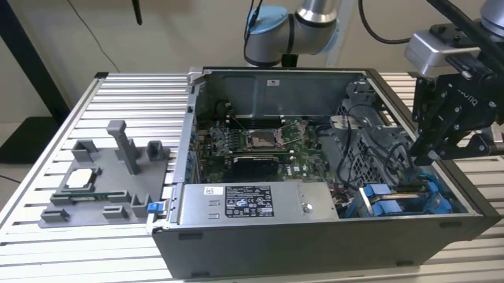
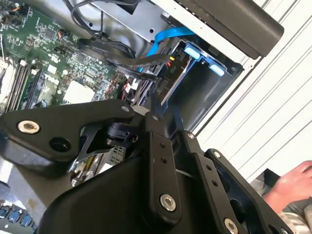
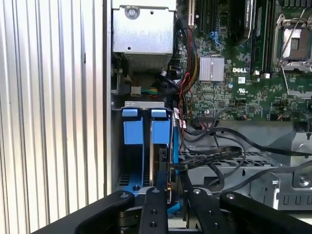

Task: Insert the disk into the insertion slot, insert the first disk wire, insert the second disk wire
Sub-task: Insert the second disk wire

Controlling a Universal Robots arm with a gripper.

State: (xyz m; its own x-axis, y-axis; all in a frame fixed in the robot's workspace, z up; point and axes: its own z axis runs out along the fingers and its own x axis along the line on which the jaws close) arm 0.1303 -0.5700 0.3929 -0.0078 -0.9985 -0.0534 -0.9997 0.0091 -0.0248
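1. Grey sheet metal forms the open computer case [image 1: 315, 247], which is laid on its side on the ribbed bench [image 1: 118, 94].
2. Inside the case a green motherboard [image 1: 252, 147] is seen, with a grey labelled power-supply box [image 1: 252, 203] held along the near wall.
3. At the corner of the case on the exterior view's right, a drive bay [image 3: 127, 180] is fitted with bright blue carriers.
4. The disk [image 3: 157, 161], clipped in its blue carrier frame, is seated upright in one slot of that bay, just beside a second blue carrier [image 3: 132, 126].
5. Black cables [image 3: 219, 156] are draped from the motherboard area towards the disk's edge, and a blue cable [image 2: 163, 39] is routed beside the bay.
6. The gripper [image 3: 175, 192] is lowered into the bay corner, its fingers [image 2: 158, 146] spread open at a black connector beside the disk; the connector is not pinched.
7. On the bench, at the exterior view's left, a grey fixture [image 1: 102, 188] is set, carrying a processor chip [image 1: 81, 178].
8. A person's hand [image 2: 292, 183] is visible in the second wrist view, well apart from the case.
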